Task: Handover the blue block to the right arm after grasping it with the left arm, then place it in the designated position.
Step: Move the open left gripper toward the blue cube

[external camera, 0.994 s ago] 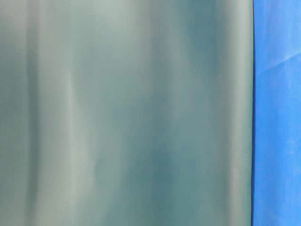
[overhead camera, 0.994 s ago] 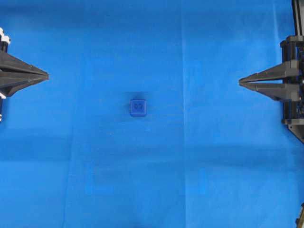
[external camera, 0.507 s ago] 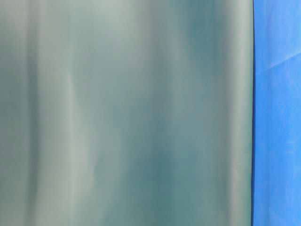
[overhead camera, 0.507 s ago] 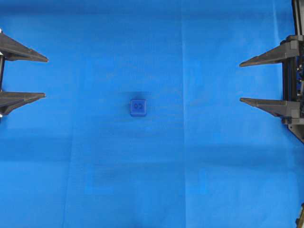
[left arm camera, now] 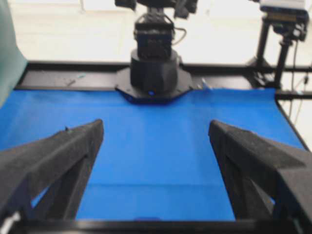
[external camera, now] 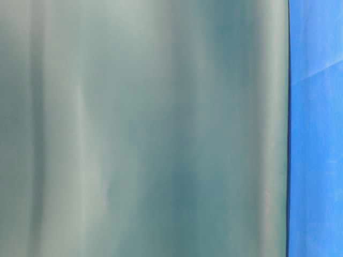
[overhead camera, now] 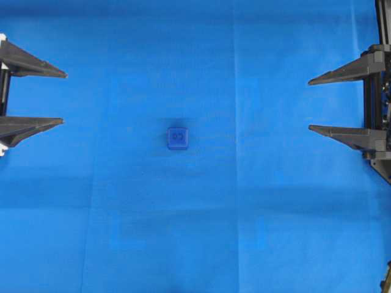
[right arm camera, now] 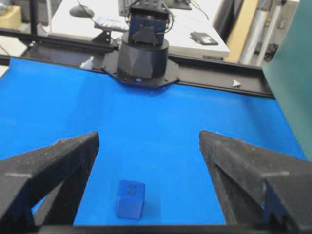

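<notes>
The blue block (overhead camera: 178, 138) lies alone on the blue cloth near the middle of the overhead view, a circular mark on its top face. My left gripper (overhead camera: 64, 98) stands open at the left edge, well apart from the block, with nothing between its fingers. My right gripper (overhead camera: 308, 105) is open at the right edge, also far from the block. In the right wrist view the block (right arm camera: 130, 199) sits low and left of centre between the spread fingers of that gripper (right arm camera: 148, 134). The left wrist view shows its gripper (left arm camera: 155, 124) open over bare cloth.
The blue cloth (overhead camera: 256, 213) covers the whole table. A blurred grey-green sheet (external camera: 139, 128) fills most of the table-level view. Each wrist view shows the opposite arm's black base (left arm camera: 153, 73) (right arm camera: 144, 63) on a black frame rail at the far table edge.
Both grippers have gone from shut to wide open. The left fingers have crept slightly toward the block. The block has not moved.
</notes>
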Action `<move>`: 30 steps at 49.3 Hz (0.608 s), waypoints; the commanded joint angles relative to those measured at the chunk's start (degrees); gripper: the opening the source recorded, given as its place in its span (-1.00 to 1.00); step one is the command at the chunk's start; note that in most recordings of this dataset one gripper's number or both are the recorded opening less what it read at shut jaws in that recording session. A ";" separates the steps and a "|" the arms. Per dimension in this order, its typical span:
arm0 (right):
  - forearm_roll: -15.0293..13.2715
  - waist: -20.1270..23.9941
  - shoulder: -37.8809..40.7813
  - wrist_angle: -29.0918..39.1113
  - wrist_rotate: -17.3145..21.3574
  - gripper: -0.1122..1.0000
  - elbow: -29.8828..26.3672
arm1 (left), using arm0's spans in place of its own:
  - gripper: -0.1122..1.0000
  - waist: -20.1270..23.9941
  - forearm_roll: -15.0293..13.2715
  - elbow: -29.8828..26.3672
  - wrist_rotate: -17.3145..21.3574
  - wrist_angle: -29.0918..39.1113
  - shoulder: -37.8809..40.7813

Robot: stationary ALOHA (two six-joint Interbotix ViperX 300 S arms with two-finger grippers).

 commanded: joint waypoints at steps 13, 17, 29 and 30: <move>0.18 -0.26 1.05 -0.79 -0.09 0.94 -1.67 | 0.87 1.49 0.09 -8.17 0.00 -6.68 16.70; 0.18 -0.26 1.14 -0.79 -0.09 0.94 -1.76 | 0.87 1.85 0.09 -11.07 0.00 -6.68 20.74; 0.18 -0.35 1.14 -0.79 -0.09 0.94 -2.02 | 0.87 2.37 0.09 -18.98 0.44 -6.42 30.15; 0.18 -0.35 1.14 -0.79 -0.09 0.94 -2.02 | 0.87 2.37 0.09 -19.60 0.44 -6.33 30.76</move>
